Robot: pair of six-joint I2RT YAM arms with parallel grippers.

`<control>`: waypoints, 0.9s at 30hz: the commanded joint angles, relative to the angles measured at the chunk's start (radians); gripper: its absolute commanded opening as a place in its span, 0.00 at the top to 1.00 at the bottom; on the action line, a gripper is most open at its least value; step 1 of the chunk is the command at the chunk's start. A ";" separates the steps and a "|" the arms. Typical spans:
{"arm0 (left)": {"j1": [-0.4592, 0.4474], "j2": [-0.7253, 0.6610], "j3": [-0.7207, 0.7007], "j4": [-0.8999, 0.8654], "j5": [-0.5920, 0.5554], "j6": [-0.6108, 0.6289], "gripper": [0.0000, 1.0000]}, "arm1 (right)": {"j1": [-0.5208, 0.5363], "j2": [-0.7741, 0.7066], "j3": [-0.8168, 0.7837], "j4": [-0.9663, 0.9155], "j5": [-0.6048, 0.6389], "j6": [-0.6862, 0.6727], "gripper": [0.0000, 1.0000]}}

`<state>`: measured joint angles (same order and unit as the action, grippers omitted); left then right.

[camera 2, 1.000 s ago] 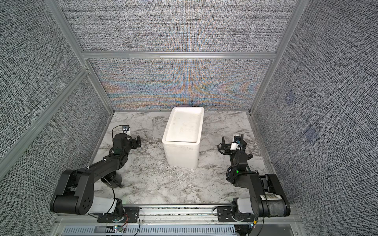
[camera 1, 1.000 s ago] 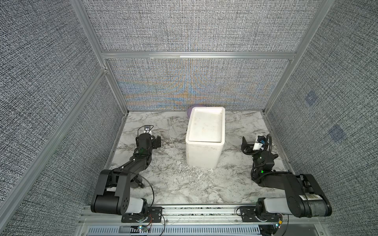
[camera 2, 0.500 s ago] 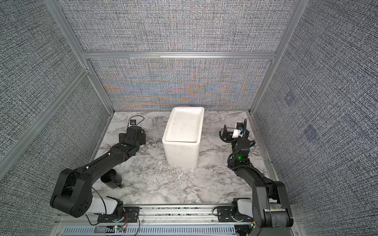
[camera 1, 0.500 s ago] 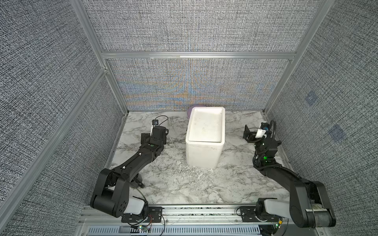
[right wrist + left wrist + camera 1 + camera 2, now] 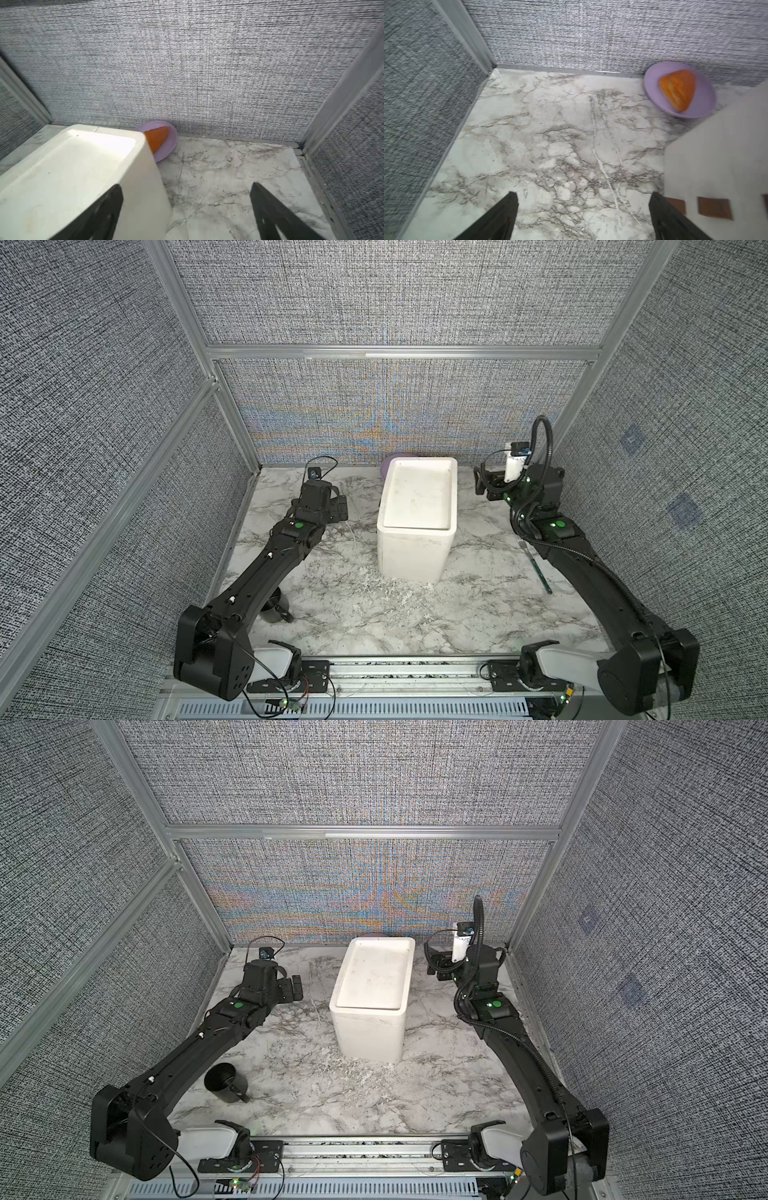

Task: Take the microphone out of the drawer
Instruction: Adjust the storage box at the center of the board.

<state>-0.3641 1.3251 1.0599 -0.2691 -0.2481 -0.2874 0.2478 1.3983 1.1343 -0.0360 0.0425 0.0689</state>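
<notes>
At the middle of the marble worktop (image 5: 332,614) stands a white drawer box (image 5: 415,506); the microphone is out of sight. Either side of it hang the left tool (image 5: 583,195) and the right tool (image 5: 186,186), both spread wide and empty. Behind the box lies a purple plate (image 5: 654,87) holding an orange piece (image 5: 678,89).

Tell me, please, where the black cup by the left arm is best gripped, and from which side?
Take the black cup by its rim wall from straight above, one finger inside and one outside: it stands upright with its mouth open upward. Its handle juts out low toward the front edge, probably harder to pinch. The left hand, open, seems the nearer one.
</notes>
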 commanded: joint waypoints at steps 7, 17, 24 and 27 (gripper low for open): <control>-0.001 -0.042 -0.016 0.134 0.530 0.022 0.00 | 0.153 0.024 0.127 -0.291 0.033 -0.003 0.02; -0.013 -0.046 -0.025 0.241 0.849 -0.043 0.00 | 0.199 0.042 0.139 -0.362 -0.032 0.070 0.02; -0.054 -0.028 -0.019 0.203 0.895 -0.051 0.00 | 0.217 0.060 0.098 -0.315 -0.076 0.106 0.02; -0.071 -0.024 -0.015 0.188 0.902 -0.060 0.00 | 0.219 0.066 0.085 -0.292 -0.085 0.111 0.02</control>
<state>-0.4244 1.2987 1.0374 -0.0814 0.6247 -0.3412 0.4644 1.4582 1.2224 -0.3763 -0.0166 0.1539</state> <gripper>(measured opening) 0.998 0.977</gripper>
